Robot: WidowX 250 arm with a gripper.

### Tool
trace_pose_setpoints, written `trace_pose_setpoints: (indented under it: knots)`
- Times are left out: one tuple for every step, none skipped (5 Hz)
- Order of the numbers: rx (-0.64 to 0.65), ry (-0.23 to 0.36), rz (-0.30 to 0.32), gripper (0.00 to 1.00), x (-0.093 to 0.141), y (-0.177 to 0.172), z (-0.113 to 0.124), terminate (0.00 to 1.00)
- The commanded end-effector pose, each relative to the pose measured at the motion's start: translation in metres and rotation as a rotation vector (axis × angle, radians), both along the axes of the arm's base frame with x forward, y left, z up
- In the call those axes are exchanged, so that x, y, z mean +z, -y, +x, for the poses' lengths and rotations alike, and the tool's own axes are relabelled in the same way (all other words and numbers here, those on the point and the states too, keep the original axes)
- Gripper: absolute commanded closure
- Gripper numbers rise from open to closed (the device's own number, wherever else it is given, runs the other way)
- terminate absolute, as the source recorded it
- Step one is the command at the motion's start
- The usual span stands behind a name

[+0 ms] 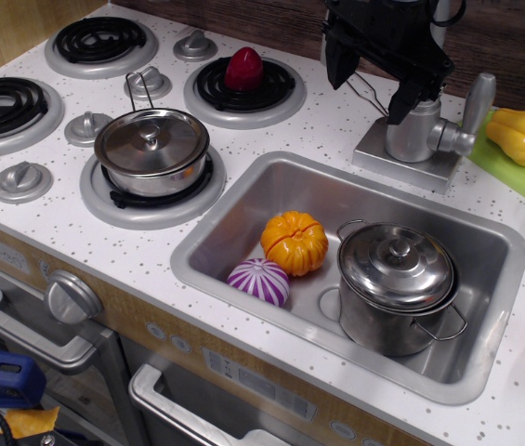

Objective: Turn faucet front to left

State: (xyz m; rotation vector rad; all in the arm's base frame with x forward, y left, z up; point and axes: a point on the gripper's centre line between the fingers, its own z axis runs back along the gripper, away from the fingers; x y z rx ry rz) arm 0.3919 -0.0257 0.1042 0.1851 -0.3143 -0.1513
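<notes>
The matte silver faucet (409, 135) stands on its square base (401, 165) behind the sink, with its lever handle (478, 100) sticking up on the right. My black gripper (367, 93) hangs just above and to the left of the faucet body. Its two fingers are spread apart, the left fingertip (335, 74) out over the counter and the right one (400, 110) against the top of the body. The arched spout is almost wholly hidden behind the gripper, so where it points does not show.
The sink (243, 200) holds a lidded steel pot (395, 279), an orange pumpkin (294, 242) and a purple-white vegetable (258, 281). A second lidded pot (151, 149) sits on the front burner, a red vegetable (243, 68) on the back burner. A yellow pepper (522, 135) lies right of the faucet.
</notes>
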Motion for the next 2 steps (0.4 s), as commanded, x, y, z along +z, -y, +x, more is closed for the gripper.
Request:
trace_pose_setpoints:
  knots:
    - [-0.029,0.105,-0.004,0.0,0.0326,-0.0157,0.016,0.0]
    - [-0.057,0.119,-0.013,0.0,0.031,-0.023,0.0219,0.0]
